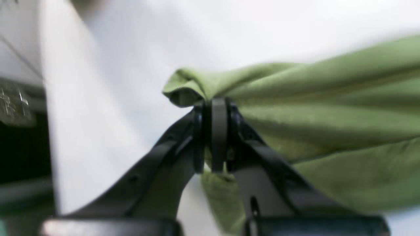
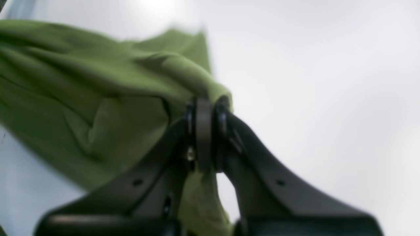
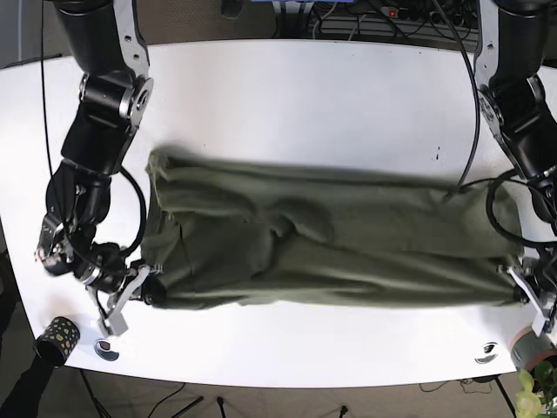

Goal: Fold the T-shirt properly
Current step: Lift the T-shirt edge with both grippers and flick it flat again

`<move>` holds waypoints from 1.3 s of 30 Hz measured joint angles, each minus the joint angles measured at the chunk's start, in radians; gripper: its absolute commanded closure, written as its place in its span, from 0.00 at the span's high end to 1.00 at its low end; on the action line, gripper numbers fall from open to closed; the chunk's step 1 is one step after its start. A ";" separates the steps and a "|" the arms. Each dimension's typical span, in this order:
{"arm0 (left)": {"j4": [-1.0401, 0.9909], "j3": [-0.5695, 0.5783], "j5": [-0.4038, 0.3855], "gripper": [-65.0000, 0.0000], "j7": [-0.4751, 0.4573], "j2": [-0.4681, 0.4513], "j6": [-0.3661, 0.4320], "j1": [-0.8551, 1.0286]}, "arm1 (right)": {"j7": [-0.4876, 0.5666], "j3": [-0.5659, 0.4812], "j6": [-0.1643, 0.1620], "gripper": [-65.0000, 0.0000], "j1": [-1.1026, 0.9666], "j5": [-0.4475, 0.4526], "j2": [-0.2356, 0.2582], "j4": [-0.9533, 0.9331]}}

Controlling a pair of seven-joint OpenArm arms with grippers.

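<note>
**Shirt stretched between two pinches**

Above the white table [image 3: 287, 87] hangs the green T-shirt [image 3: 331, 235], spread crosswise near its front edge. The right gripper [image 2: 203, 131] and left gripper [image 1: 218, 131] each clamp a bunched corner. Thin pinches risk slipping under tension, or uneven pulling could skew the fold.

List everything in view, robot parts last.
T-shirt: one, olive green, stretched above the table between both tools.
Table: one, white, under the shirt.
Patterned cup: one, dark with light dots, base view's lower left table edge.
Cables: several, dark, behind the table's far edge.
Left tool: one, black, shut on a shirt corner.
Right tool: one, black, shut on the opposite shirt corner.
</note>
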 measured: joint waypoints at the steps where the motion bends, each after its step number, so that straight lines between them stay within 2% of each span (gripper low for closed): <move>1: 0.001 0.018 0.003 0.01 0.002 -0.003 0.011 -0.028 | -0.010 -0.002 0.000 0.00 0.029 0.000 0.007 0.000; 4: 0.002 0.049 -0.003 0.01 0.002 0.000 0.039 -0.119 | -0.034 -0.015 0.000 0.00 0.118 0.013 0.032 0.000; 10: -0.010 0.062 -0.005 0.01 0.006 -0.002 0.068 -0.335 | -0.063 -0.113 0.004 0.00 0.329 0.011 0.092 -0.002; 16: -0.022 0.126 -0.005 0.01 -0.003 -0.016 0.076 -0.533 | -0.070 -0.190 0.007 0.00 0.570 0.024 0.116 0.002; 21: -0.015 0.137 -0.010 0.01 -0.003 -0.019 0.076 -0.555 | -0.098 -0.233 0.006 0.00 0.658 0.027 0.135 0.010; 26: -0.017 0.124 -0.007 0.01 0.003 -0.018 0.075 -0.508 | -0.162 -0.239 0.006 0.00 0.610 0.024 0.132 0.013; 28: -0.011 0.099 -0.017 0.01 -0.007 -0.016 0.072 -0.467 | -0.161 -0.228 0.007 0.00 0.555 0.057 0.132 0.016; 32: 0.046 0.040 -0.008 0.01 0.002 -0.016 0.042 -0.323 | -0.177 -0.148 0.006 0.00 0.398 0.122 0.133 0.018; 39: 0.241 0.038 -0.017 0.01 -0.004 -0.007 -0.003 -0.056 | -0.195 -0.104 0.005 0.00 0.125 0.126 0.118 0.183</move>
